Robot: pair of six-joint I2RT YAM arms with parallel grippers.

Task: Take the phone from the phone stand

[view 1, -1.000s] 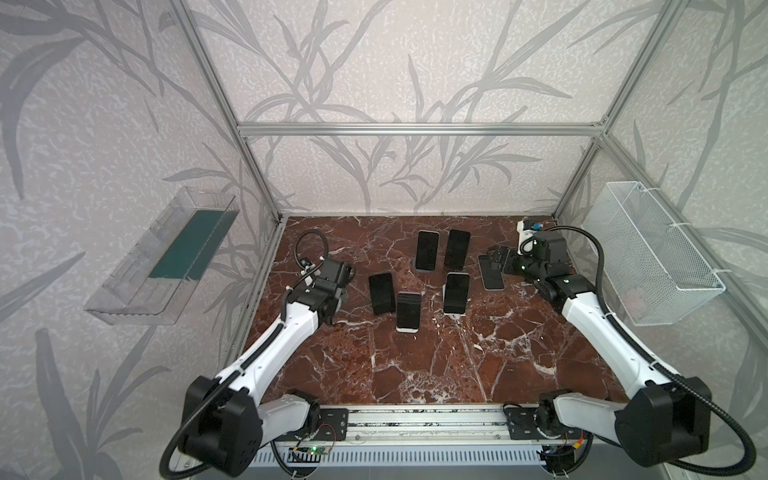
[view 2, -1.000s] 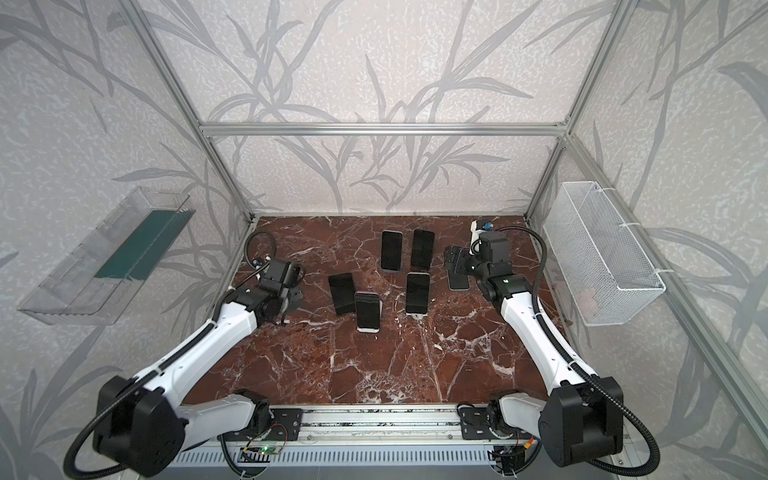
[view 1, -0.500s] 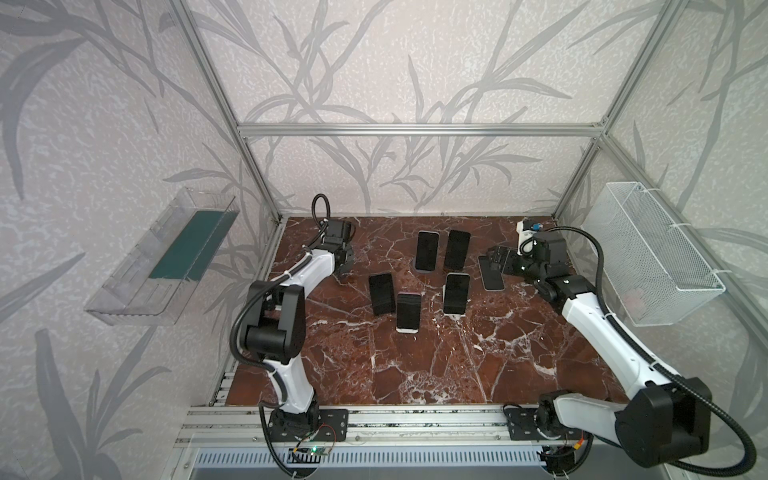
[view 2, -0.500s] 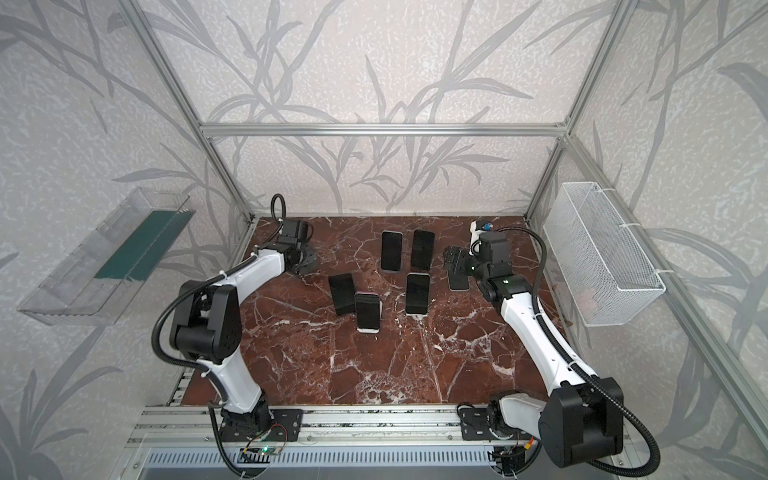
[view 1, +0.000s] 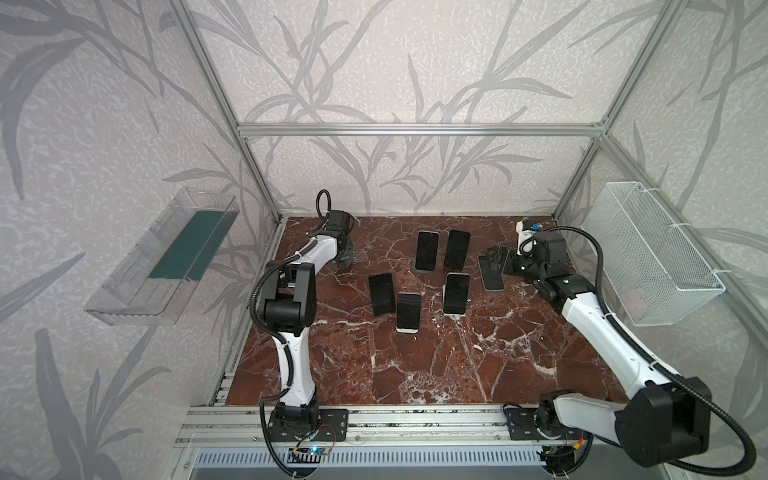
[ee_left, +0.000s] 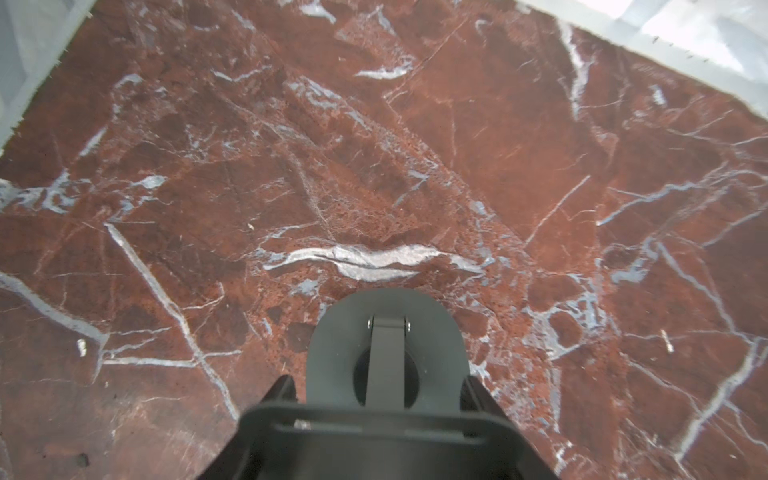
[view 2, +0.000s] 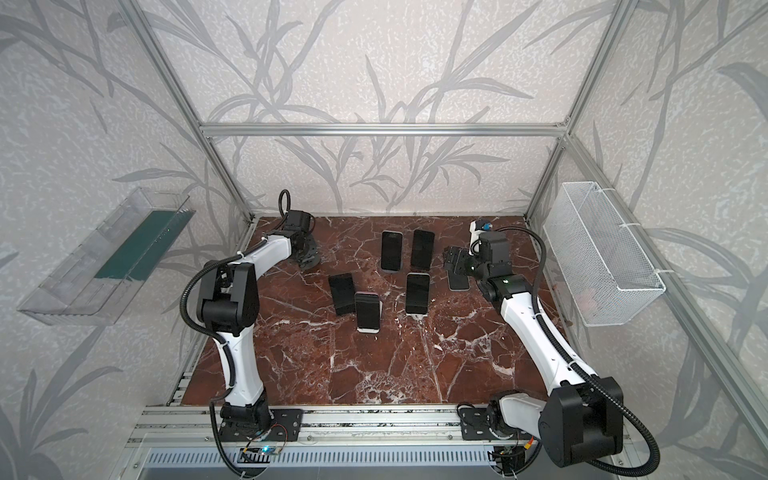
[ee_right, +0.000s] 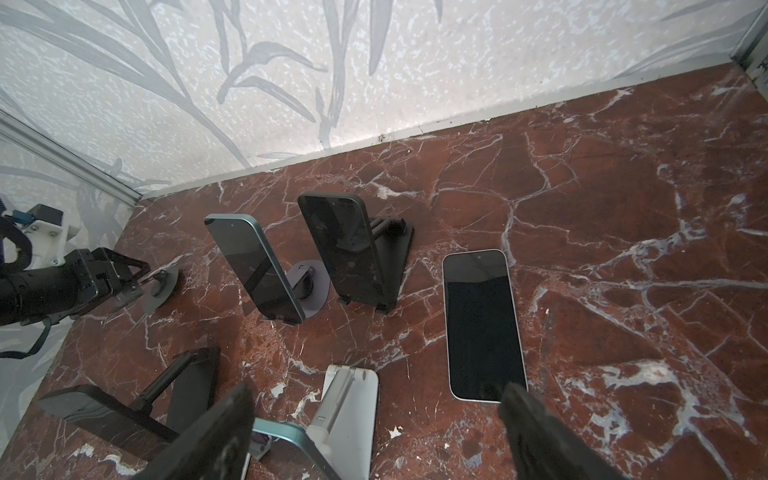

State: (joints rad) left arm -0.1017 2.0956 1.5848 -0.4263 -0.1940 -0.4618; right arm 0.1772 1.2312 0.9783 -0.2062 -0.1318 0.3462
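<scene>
Marble tabletop [view 1: 415,361]; phone [ee_right: 482,324] flat under wide-apart right fingers [ee_right: 536,432]; left fingers [ee_left: 282,395] tight on grey stand [ee_left: 345,340]

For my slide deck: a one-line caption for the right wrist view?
Open right gripper poised over a phone lying flat on the marble table; other phones rest on stands nearby.

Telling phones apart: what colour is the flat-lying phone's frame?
Pale silver-white on the flat phone, clearest in the right wrist view.

You will find no text, brand, number or sign that can be read in these views. Each screen, like that of the flat phone [ee_right: 482,328], is dark, and smaller parts are too blurred.
</scene>
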